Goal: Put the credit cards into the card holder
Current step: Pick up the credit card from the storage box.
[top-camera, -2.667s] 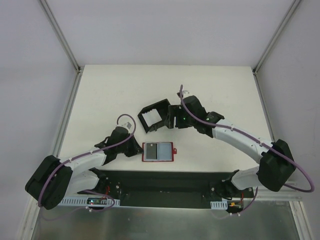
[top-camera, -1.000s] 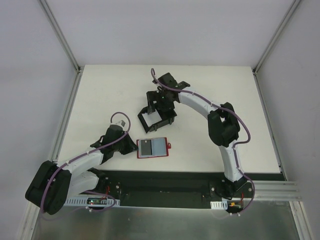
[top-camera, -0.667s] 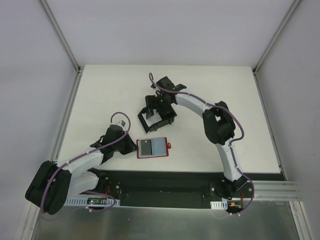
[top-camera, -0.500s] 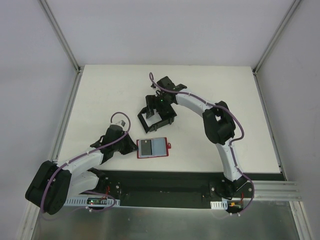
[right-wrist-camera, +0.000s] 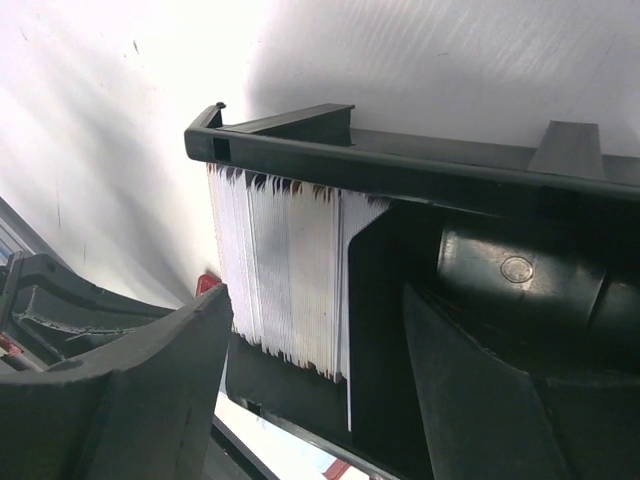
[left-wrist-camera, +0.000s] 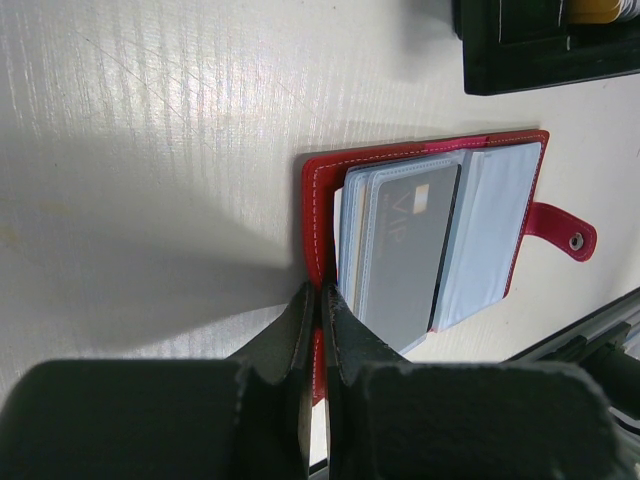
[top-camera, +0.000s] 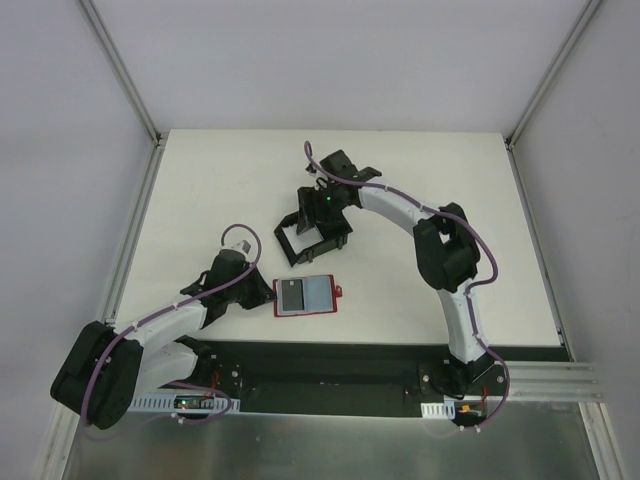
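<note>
The card holder (top-camera: 318,296), a red wallet, lies open on the table with its snap tab (left-wrist-camera: 560,232) to the right. A grey card (left-wrist-camera: 405,240) sits in its left sleeve. My left gripper (top-camera: 265,290) is shut on the card holder's red left edge (left-wrist-camera: 315,200), its tips pinched together at the gripper (left-wrist-camera: 322,290). A stack of white credit cards (right-wrist-camera: 285,265) stands on edge inside the black box (right-wrist-camera: 400,165). My right gripper (top-camera: 316,215) is over that box. In the right wrist view the gripper (right-wrist-camera: 315,300) is open, its fingers either side of the stack and a black divider.
The black open-sided box (top-camera: 335,240) stands just beyond the card holder, and its corner (left-wrist-camera: 540,50) shows in the left wrist view. The white table (top-camera: 450,180) is bounded by metal rails (top-camera: 135,240) at left and right. A dark strip (top-camera: 330,355) runs along the near edge.
Since the oldest frame the right arm has swung from the box's right side to over it, and the card holder has shifted slightly left. Over the last second the right jaws have narrowed a little.
</note>
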`<action>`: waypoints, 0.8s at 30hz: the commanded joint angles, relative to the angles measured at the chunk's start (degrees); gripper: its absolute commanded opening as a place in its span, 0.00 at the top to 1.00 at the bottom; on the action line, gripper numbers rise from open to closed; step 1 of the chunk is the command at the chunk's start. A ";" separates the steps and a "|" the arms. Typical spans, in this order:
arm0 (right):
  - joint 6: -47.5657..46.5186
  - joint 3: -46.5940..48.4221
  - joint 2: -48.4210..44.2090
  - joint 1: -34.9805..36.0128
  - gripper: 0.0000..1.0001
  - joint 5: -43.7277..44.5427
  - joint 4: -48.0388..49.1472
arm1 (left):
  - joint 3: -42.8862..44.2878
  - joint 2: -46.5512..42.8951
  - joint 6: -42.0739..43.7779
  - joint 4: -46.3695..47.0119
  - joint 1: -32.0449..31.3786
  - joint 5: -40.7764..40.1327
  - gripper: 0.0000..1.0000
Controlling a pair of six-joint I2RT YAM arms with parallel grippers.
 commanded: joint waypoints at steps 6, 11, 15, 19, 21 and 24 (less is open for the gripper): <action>0.37 -0.85 -4.31 -0.19 0.46 0.49 -0.01 | -0.46 0.71 1.81 -2.22 0.69 0.63 1.00; -0.07 -1.12 -4.93 -0.63 0.61 1.55 -0.10 | -0.37 0.97 1.81 -2.13 0.69 0.54 1.00; -0.59 -0.68 -5.63 -0.89 0.72 1.90 -0.28 | -0.28 1.15 1.81 -2.22 0.69 0.72 1.00; -1.04 -0.41 -6.51 -1.42 0.78 2.17 -0.45 | -0.10 1.23 1.81 -2.13 0.69 0.89 1.00; -1.39 -0.15 -6.69 -1.51 0.80 2.60 -0.89 | -0.19 1.23 1.90 -2.22 0.69 0.81 1.00; -2.09 0.12 -6.95 -1.68 0.88 3.92 -1.68 | -0.28 1.24 1.81 -2.22 0.69 1.07 1.00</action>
